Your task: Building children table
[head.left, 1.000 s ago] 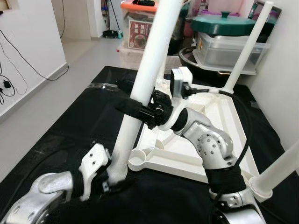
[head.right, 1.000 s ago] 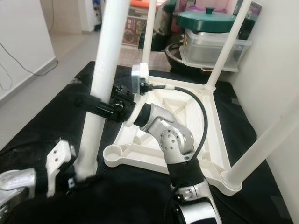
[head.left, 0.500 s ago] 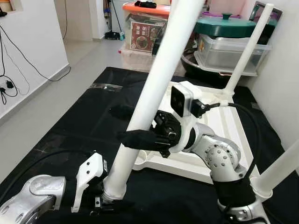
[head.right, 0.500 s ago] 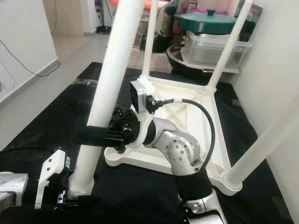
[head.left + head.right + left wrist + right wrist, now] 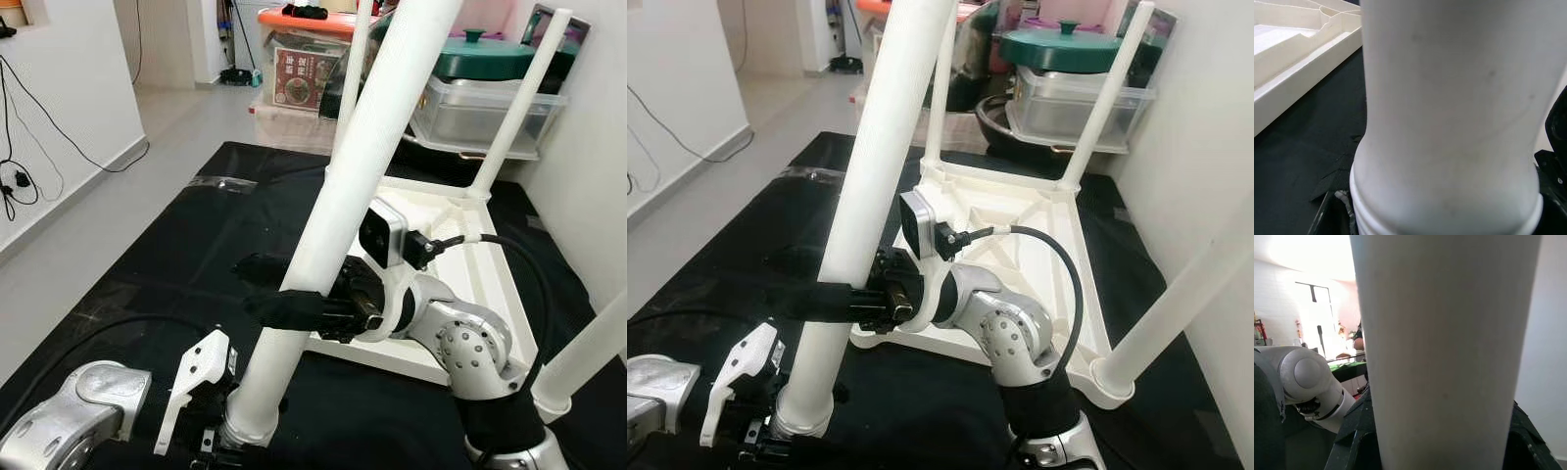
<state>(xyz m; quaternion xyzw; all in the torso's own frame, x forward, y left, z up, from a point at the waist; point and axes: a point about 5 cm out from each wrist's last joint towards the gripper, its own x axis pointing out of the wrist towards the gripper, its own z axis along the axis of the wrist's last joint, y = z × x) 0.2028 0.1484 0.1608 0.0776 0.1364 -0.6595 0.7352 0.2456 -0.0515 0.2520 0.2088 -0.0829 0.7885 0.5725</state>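
Here, both grippers' fingers (image 5: 284, 305) clamping loose leg (image 5: 338, 211)

Stuff around the room, far from the work.

Black mat (image 5: 147, 255) spread flat over the work table (image 5: 88, 211). White wall (image 5: 59, 88) on the left, with thin black cables (image 5: 20, 127) hanging down it to a small plug (image 5: 15, 178). At the back, a clear plastic box (image 5: 485, 116) with a green pot lid (image 5: 485, 57) on top. Beside that, another clear box with an orange lid (image 5: 304, 22) and a red picture label (image 5: 299, 76) on its front. Dark round pan (image 5: 1004, 125) low down, just in front of the clear box. White wall (image 5: 588, 166) close on the right too.
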